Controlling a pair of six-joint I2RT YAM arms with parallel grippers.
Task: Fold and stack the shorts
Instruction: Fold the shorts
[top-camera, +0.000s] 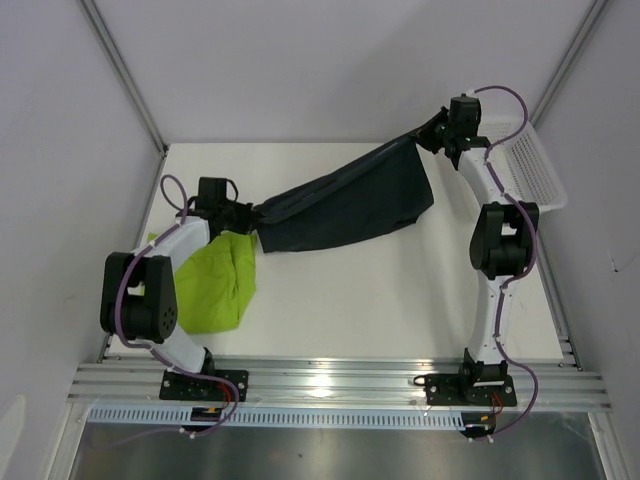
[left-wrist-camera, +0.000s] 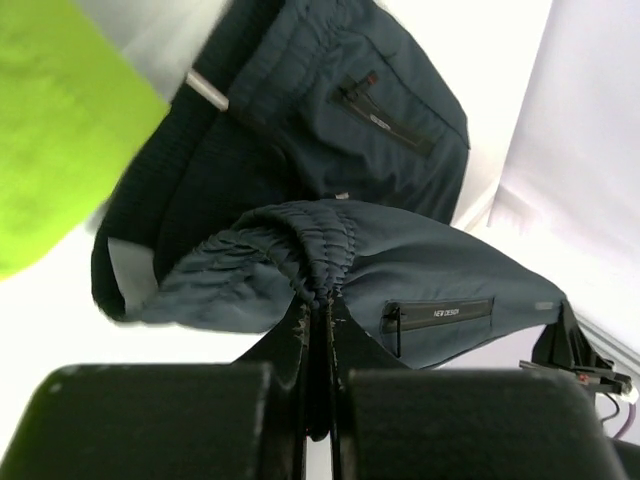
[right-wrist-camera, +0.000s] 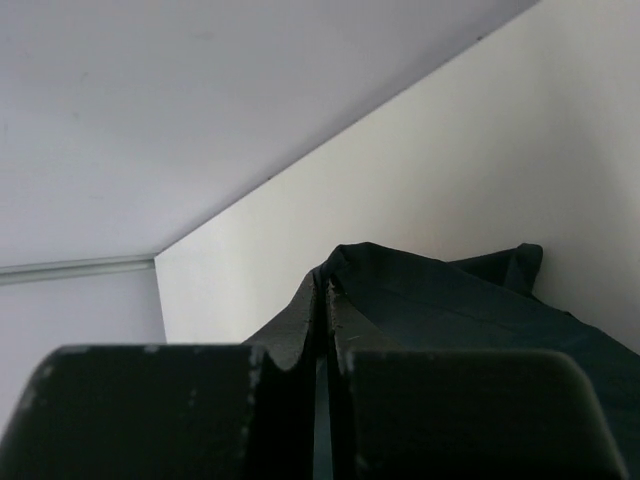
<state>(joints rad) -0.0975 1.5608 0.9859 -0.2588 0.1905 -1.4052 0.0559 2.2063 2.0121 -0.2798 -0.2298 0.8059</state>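
The dark navy-teal shorts (top-camera: 345, 205) hang stretched in the air between my two grippers, above the middle and back of the table. My left gripper (top-camera: 255, 215) is shut on their gathered elastic waistband (left-wrist-camera: 320, 255) at the left end. My right gripper (top-camera: 425, 138) is shut on a fabric edge of the navy shorts (right-wrist-camera: 440, 300) at the back right, held higher. The lime green shorts (top-camera: 218, 280) lie folded on the table at the left, just below my left gripper; they also show as a blurred green patch in the left wrist view (left-wrist-camera: 60, 120).
A white mesh basket (top-camera: 530, 165) stands at the table's back right edge, next to my right arm. Grey walls close in the table on the left, back and right. An aluminium rail (top-camera: 330, 385) runs along the near edge.
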